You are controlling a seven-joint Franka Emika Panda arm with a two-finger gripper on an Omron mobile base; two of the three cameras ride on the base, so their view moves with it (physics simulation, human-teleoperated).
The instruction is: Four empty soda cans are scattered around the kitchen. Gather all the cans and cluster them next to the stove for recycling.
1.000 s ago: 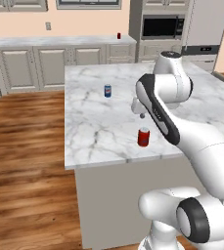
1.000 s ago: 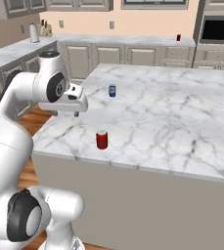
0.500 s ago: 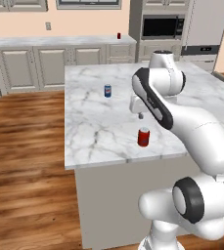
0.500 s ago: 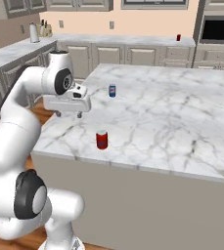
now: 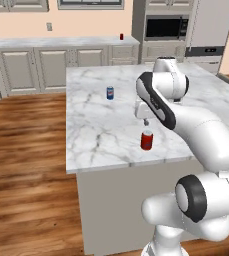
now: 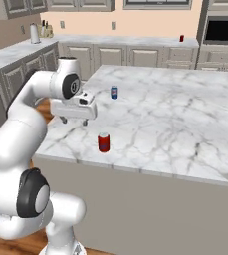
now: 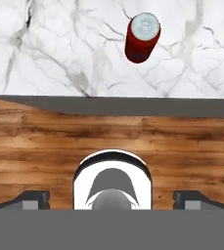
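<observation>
Hidden: the arm's own white links cover part of the island's right side in the left base view, and the stove cannot be made out among the far cabinets.
Cut off: in the hand view the island top ends at a straight grey edge, with the floor below it; the fingertips are cropped to two dark stubs at the bottom corners.
Hard to make out: the far red can on the back counter is a tiny red speck, label unreadable; the same can sits near the wall oven in the right base view.
Gripper: hangs above the island's near left edge, jaws spread fully apart, nothing between them; the two short dark fingers point down.
Near red can: upright on the island, close to the near edge, just right of the gripper and apart from it; from above it is a smooth red cylinder with a round silvery top.
Blue can: upright farther back on the island, well apart from the red one; small cylinder with a pale band and silvery top.
Island: flat white marble slab with grey veining, plain grey-beige panel below.
Floor: glossy reddish-brown wood planks.
Back cabinets: grey-beige with framed panel doors.
Wall oven: dark glass front set in tall cabinetry.
</observation>
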